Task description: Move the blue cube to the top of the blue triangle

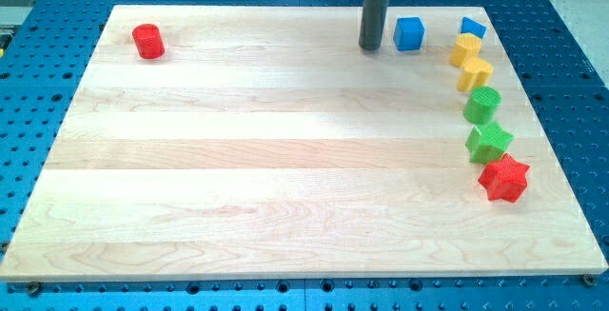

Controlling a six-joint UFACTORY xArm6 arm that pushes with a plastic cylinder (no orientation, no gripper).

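The blue cube (409, 32) sits near the board's top edge, right of centre. The blue triangle (472, 28) lies to its right, close to the top right corner, with a gap between them. My tip (370, 48) is down on the board just left of the blue cube, a small gap apart from it. The rod rises straight up out of the view's top.
A curved row runs down the right side: two yellow blocks (466, 49) (476, 72), a green cylinder (482, 105), a green block (490, 142), a red star (503, 178). A red cylinder (147, 41) stands at top left. The wooden board (285, 159) lies on a blue perforated table.
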